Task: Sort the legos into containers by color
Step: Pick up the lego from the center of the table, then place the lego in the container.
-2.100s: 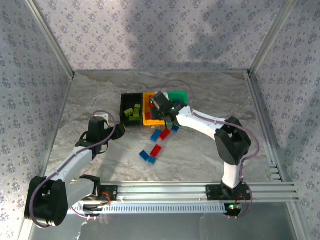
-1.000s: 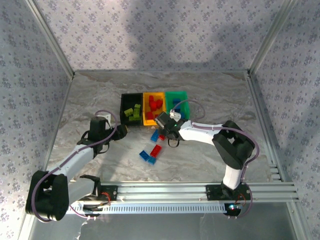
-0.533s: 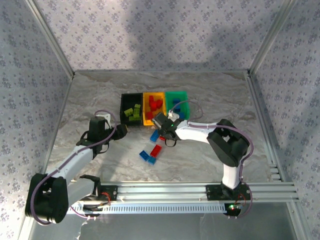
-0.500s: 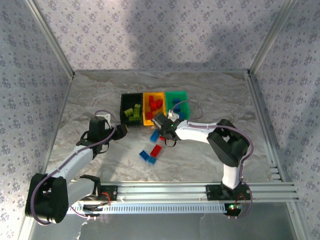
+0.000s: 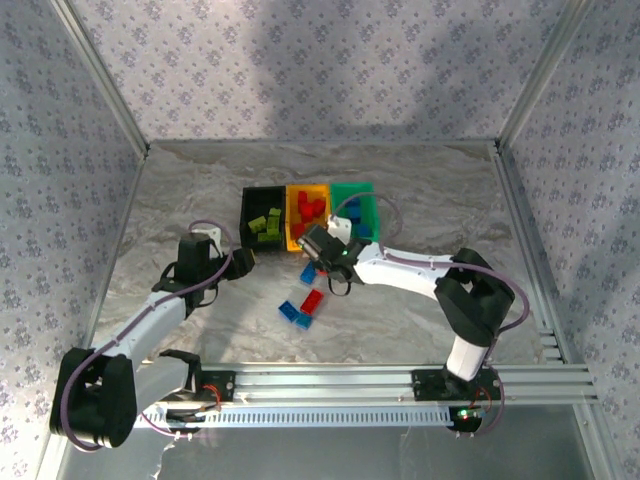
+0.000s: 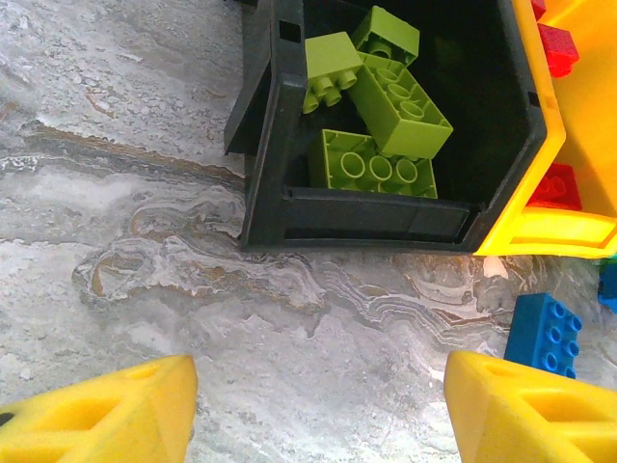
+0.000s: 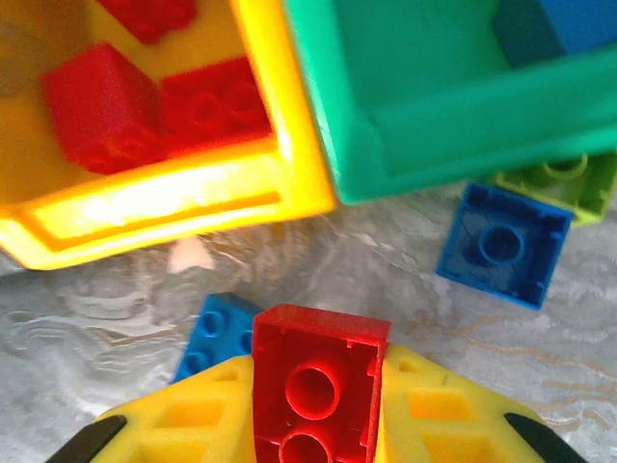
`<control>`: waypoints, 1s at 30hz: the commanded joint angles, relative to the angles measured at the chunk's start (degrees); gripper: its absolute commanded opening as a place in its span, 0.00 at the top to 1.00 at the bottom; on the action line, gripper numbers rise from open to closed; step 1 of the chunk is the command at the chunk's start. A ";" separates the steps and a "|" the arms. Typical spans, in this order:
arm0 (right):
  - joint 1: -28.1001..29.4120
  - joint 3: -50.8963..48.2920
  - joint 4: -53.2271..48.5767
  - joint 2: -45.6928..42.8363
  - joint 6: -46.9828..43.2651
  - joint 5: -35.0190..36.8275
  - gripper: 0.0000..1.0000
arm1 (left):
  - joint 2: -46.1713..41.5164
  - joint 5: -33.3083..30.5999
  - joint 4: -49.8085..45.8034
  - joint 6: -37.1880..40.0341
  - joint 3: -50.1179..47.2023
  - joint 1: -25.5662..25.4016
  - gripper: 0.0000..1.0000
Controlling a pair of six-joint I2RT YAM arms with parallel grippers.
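Red lego (image 7: pixel 318 381), clamped between the pads of the right gripper (image 7: pixel 318 424) with its long axis along the fingers, hangs just short of the near wall of the yellow-orange bin (image 7: pixel 164 217), which lies ahead toward the far edge of the table (image 5: pixel 200 190).

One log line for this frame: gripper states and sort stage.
left gripper open, empty, near black bin | right gripper shut on red lego, near yellow bin | blue legos loose on table
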 commanded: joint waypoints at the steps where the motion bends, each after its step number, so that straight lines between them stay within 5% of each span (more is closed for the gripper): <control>1: -1.12 6.81 -3.17 0.05 -7.35 2.79 0.70 | -0.55 1.22 0.60 0.03 1.07 0.36 0.32; 11: -6.71 25.04 -8.45 11.52 -20.41 2.53 0.64 | -0.26 1.10 0.64 0.20 1.10 0.36 0.32; 15: -7.26 28.59 -9.27 14.27 -23.62 -0.59 0.46 | -0.53 1.00 0.68 0.03 0.98 0.35 0.32; 18: -5.92 24.73 -5.88 12.29 -24.84 -0.91 0.37 | -1.30 0.56 0.79 0.00 0.63 0.33 0.32; 30: 0.40 5.58 -4.03 0.44 -18.88 -5.84 0.37 | -1.19 0.71 1.57 -0.46 0.19 0.35 0.32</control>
